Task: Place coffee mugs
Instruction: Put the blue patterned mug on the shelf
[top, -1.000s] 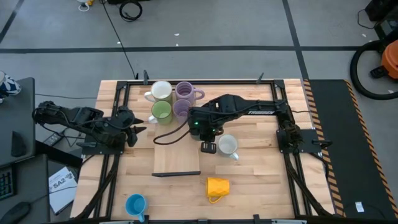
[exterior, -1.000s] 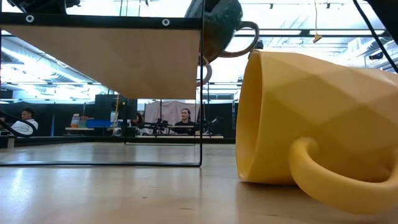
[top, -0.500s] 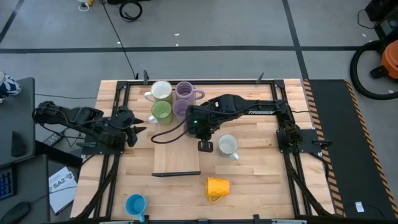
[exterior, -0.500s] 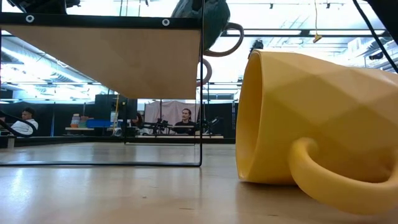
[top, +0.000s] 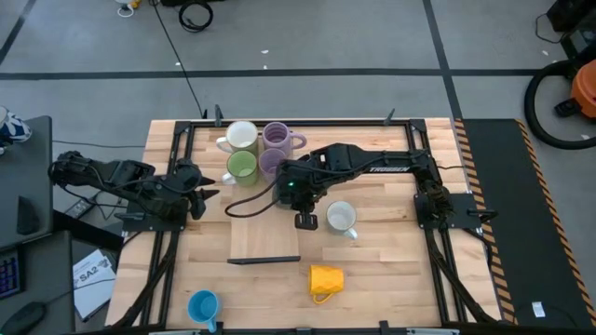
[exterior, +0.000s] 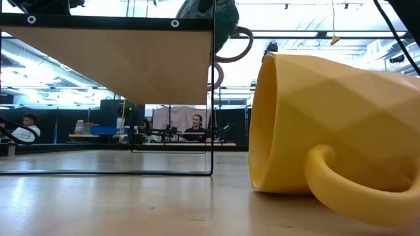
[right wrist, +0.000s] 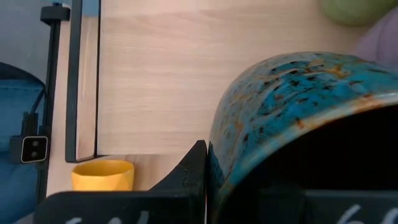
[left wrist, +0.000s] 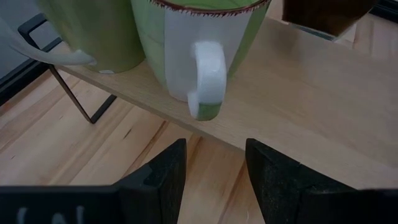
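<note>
Two lavender mugs (top: 277, 137) (top: 271, 163), a white mug (top: 240, 136) and a green mug (top: 241, 167) stand on the far end of a raised wooden shelf (top: 265, 233). Over the shelf's right edge, my right gripper (top: 300, 195) is shut on a dark, teal-speckled mug (exterior: 216, 16). Another white mug (top: 341, 217) stands on the table. A yellow mug (top: 326, 279) lies on its side, and a blue mug (top: 203, 305) stands near the front edge. My left gripper (left wrist: 214, 174) waits open at the table's left, facing the green mug (left wrist: 208, 56). My right gripper holds the dark mug by its wall at the rim (right wrist: 217, 162). One finger (right wrist: 194, 168) lies against the outside; the other is hidden in the mug's dark inside. The fingers slant down from the table's right. The mug hangs tilted and clear above shelf height, its handle (exterior: 239, 44) toward the right.
The shelf stands on a thin black frame (exterior: 212, 131) with open space beneath. The near half of its top (right wrist: 149, 74) is bare wood. People and equipment show in the room far behind the table.
My right gripper has tipped and rolled a little in place. The dark mug has swung slightly up and toward the table's left, from just right of the shelf's corner post to over it. Its handle still points right.
</note>
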`<state>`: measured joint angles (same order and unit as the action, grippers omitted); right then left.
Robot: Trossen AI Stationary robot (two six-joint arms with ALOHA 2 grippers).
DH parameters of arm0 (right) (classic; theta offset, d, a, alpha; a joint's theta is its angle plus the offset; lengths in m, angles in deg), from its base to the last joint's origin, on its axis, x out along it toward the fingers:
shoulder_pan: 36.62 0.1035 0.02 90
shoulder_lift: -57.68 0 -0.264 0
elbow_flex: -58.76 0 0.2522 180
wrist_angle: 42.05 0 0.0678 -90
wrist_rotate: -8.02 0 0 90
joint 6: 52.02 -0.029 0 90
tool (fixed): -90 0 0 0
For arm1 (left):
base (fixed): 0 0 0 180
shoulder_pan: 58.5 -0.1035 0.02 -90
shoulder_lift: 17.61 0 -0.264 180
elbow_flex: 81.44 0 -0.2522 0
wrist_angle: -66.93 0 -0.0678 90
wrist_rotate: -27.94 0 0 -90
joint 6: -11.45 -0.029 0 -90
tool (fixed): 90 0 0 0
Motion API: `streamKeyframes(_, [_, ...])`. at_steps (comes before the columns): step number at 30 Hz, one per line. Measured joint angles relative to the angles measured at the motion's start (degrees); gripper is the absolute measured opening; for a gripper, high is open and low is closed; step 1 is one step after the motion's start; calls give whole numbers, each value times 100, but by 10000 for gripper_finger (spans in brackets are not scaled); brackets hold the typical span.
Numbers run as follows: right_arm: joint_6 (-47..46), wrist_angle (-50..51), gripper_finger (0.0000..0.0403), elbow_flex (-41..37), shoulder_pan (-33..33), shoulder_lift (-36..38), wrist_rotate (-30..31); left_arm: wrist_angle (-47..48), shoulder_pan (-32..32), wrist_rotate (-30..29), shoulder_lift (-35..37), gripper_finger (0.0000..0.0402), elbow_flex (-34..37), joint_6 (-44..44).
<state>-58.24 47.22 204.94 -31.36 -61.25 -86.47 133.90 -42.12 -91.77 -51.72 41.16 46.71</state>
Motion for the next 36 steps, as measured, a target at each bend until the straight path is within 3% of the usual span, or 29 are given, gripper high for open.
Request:
streamKeyframes(23, [2, -250, 44, -420, 0, 22, 15, -1, -2, 0, 0, 172, 0, 0])
streamKeyframes(36, [61, -298, 76, -428, -2, 3, 13, -1, -1, 0, 0, 172, 0, 0])
